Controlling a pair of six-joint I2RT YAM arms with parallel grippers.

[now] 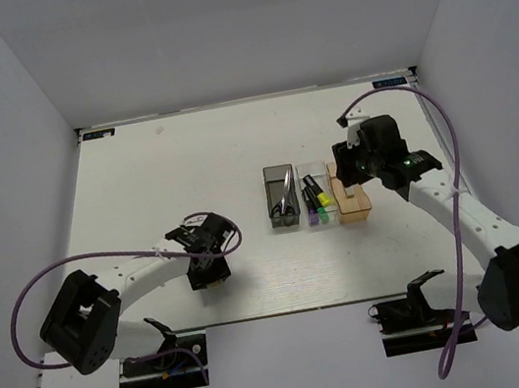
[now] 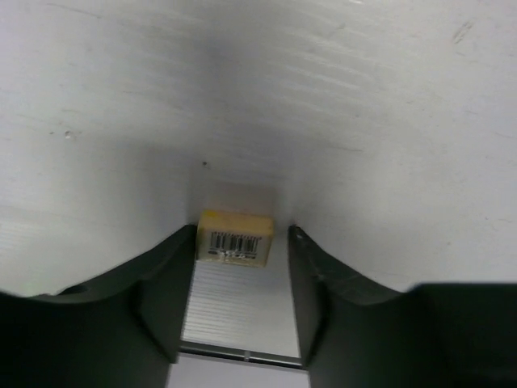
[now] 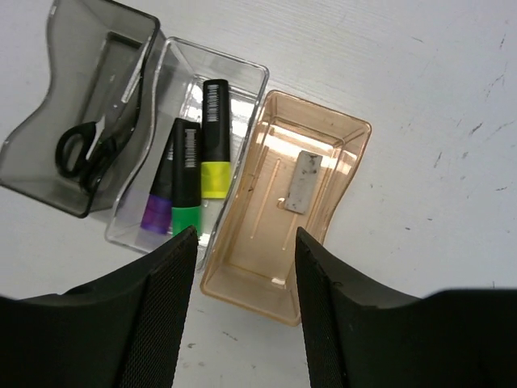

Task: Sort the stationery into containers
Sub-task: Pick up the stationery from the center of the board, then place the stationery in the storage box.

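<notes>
My left gripper (image 1: 208, 268) is low over the table, left of the bins. In the left wrist view it is open (image 2: 242, 241), with the beige eraser (image 2: 236, 237), barcode up, lying on the table between its fingertips. My right gripper (image 1: 358, 165) hovers open and empty (image 3: 245, 239) over the tan-orange bin (image 3: 339, 145), which holds the grey eraser (image 3: 301, 182). The clear bin (image 3: 242, 77) holds the yellow (image 3: 214, 141), green (image 3: 186, 186) and purple (image 3: 157, 206) highlighters. The dark grey bin (image 3: 48, 121) holds the scissors (image 3: 85, 149).
The three bins stand side by side at the table's middle right: dark grey (image 1: 271, 202), clear (image 1: 311, 170), tan-orange (image 1: 353, 206). White walls enclose the table on three sides. Purple cables loop from both arms.
</notes>
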